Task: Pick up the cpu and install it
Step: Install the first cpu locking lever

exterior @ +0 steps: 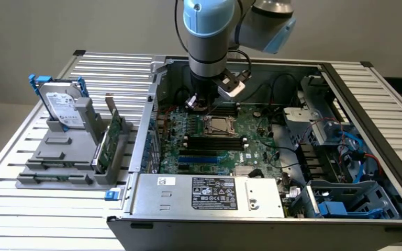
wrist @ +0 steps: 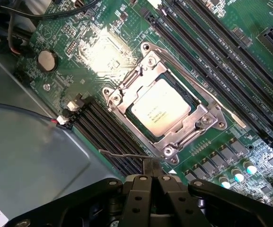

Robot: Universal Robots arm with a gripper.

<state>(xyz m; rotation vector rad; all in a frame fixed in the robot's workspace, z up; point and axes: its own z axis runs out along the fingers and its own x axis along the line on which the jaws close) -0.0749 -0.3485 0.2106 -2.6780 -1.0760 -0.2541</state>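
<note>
Sitting in socket on green motherboard inside open computer case: cpu, silver top up, metal frame around it. Hand just above board, beside socket edge, fingers pressed together, holding nothing. Thin wire lever lies near fingertips. Arm reaches down into case from above. Hard drive and green circuit card stand in grey holder on slatted tabletop, at exterior view's left.

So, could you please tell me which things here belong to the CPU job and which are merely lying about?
Job:
cpu, seated in its socket
motherboard
gripper, fingers together, holding nothing

Lying about:
hard drive
green circuit card
grey holder
power supply
</note>
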